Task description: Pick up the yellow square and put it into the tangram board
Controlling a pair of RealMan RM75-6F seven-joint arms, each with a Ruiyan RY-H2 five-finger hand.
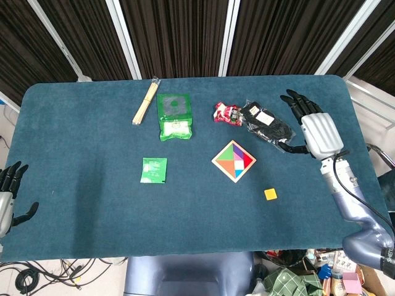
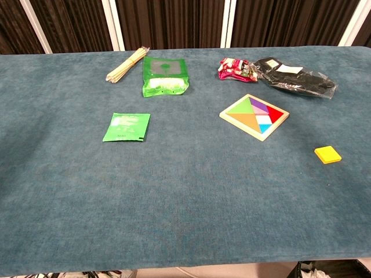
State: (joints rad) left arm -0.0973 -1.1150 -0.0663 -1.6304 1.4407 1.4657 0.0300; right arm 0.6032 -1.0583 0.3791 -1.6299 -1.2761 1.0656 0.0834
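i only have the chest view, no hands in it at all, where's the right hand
Observer: In the head view the right hand is over the table's far right, fingers spread, holding nothing, next to the black packet.
Operator: and the left one
Observer: The left hand is at the table's near left edge, open too.
Operator: which hand is nearer the yellow square
Observer: The right hand; the yellow square lies on its side of the table, apart from the tangram board.
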